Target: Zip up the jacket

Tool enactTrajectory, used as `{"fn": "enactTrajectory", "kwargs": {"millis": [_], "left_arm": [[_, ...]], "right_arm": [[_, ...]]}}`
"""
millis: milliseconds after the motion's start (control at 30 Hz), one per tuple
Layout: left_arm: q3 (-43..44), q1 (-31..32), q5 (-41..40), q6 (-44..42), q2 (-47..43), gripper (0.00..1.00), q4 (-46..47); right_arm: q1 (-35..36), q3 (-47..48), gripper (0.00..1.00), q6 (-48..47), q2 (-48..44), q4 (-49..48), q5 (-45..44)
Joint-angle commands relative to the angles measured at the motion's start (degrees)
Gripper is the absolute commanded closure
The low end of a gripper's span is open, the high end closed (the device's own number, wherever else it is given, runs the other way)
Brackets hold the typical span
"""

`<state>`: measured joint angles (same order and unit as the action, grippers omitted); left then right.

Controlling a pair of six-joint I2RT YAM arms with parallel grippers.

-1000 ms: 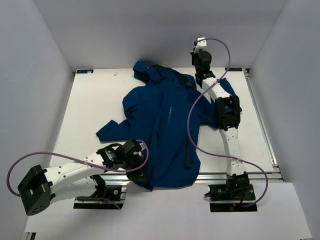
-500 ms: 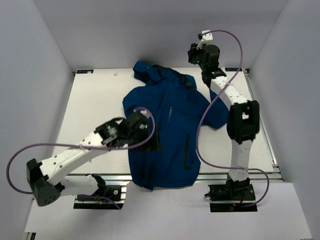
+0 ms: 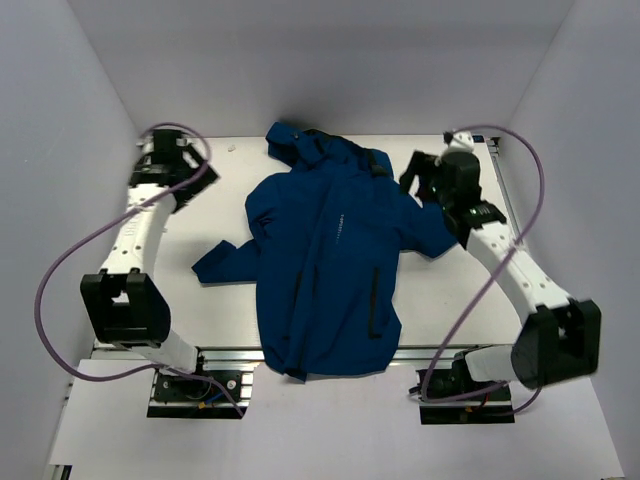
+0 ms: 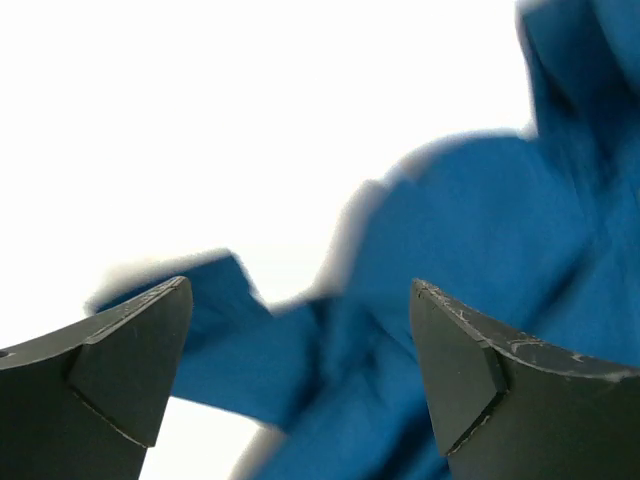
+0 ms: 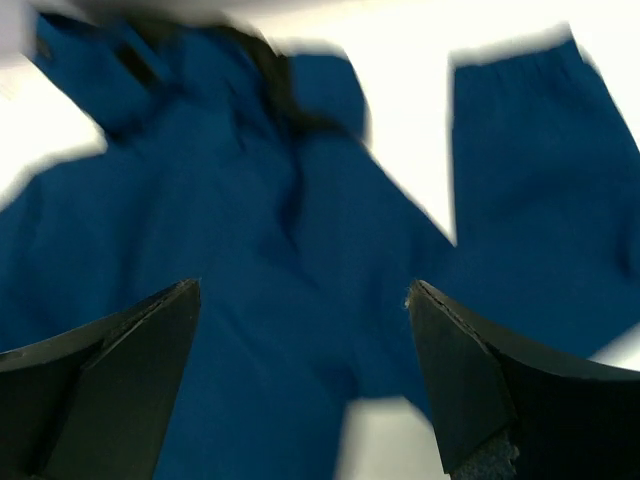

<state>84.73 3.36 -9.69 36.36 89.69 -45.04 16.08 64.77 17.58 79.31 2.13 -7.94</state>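
Blue jacket point(image 3: 330, 270) lies flat, front up, in middle of table point(image 3: 190, 215), hood point(image 3: 295, 140) at far edge. Left gripper point(image 4: 300, 290) and right gripper point(image 5: 302, 288) are both spread, holding nothing. Looks like pre-grasp; zip state unreadable. Next: pin hem point(image 3: 320, 365), find slider, pull toward hood.

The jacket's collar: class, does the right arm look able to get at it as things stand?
Probably yes: the right gripper hangs open beside the collar of the jacket, with nothing lying between them.
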Motion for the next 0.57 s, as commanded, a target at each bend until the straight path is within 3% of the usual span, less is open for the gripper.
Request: {"fn": "enactTrajectory", "kwargs": {"millis": [0, 33, 167, 300, 533], "left_arm": [[-1.04, -9.13, 2.2, -3.23, -3.38, 0.02, 1.61], [-2.88, -12.38, 2.05, -3.31, -4.08, 0.02, 1.79], [-12.97, -14.6, -2.08, -3.4, -10.4, 0.02, 6.68], [-16.08, -14.61, -3.14, -4.1, -17.16, 0.02, 9.96], [-19.86, -14.61, 0.37, -6.56, -20.25, 0.02, 14.79]], "right_arm": [[-0.43, -6.4, 0.11, 1.32, -7.21, 8.93, -5.5], [-0.43, -7.54, 0.11, 1.4, -8.72, 11.47, -5.68], [-0.43, -15.0, 0.11, 4.65, -14.79, 12.9, -6.73], [-0.34, -18.1, 0.11, 4.65, -18.92, 12.2, -8.66], [-0.34, -20.12, 0.11, 5.34, -21.47, 10.88, -12.52]]}}
